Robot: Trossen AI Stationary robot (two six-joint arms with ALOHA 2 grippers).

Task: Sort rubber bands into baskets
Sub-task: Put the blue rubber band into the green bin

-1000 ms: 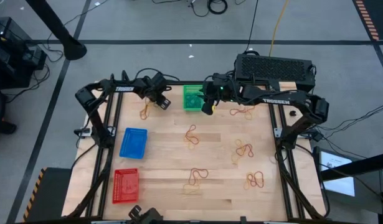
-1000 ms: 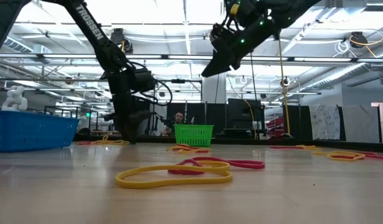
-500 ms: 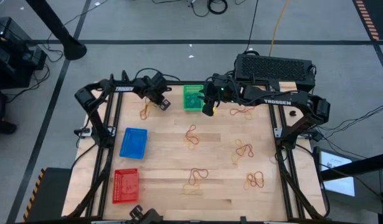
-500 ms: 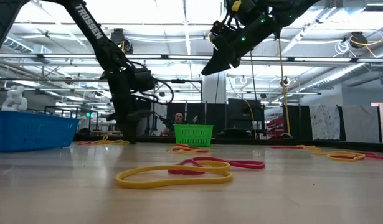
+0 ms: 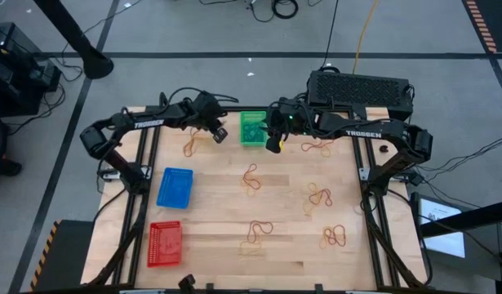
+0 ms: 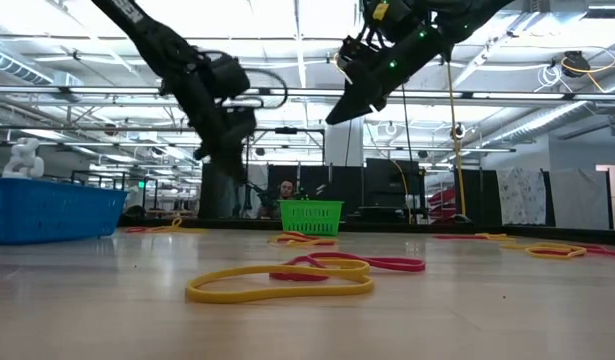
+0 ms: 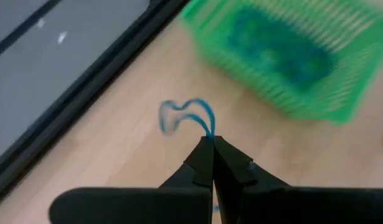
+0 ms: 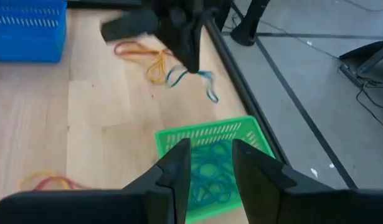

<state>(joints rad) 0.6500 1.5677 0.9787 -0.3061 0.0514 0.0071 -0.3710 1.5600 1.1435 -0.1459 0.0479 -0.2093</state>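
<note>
My left gripper point(image 7: 211, 144) is shut on a blue rubber band point(image 7: 186, 117) and hangs above the table's far left part, just left of the green basket point(image 5: 252, 128). It also shows in the right wrist view point(image 8: 192, 65), with the band point(image 8: 202, 79) dangling below it. My right gripper point(image 8: 207, 155) stands open in the air over the green basket point(image 8: 174, 140), which holds several blue bands. The blue basket point(image 5: 175, 187) and red basket point(image 5: 165, 243) sit on the table along its left side. Red and yellow bands point(image 5: 189, 147) lie beneath my left gripper. My left gripper pinches the blue band partway along its loop point(image 7: 208, 132), between the two fingertips. The fingers slant downward toward the green basket. The rest of the loop hangs slack past the tips, clear of the table.
Loose piles of red and yellow bands lie on the wood at the middle point(image 5: 251, 178), far right point(image 5: 317, 148), right point(image 5: 318, 196) and near side point(image 5: 255, 237), point(image 5: 334, 237). A large black box point(image 5: 361, 90) stands behind the table's far right edge.
My left gripper has risen from the tabletop, tipping to a shallower slant. The blue band now hangs from its tips, clear of the wood. My right gripper has kept still.
</note>
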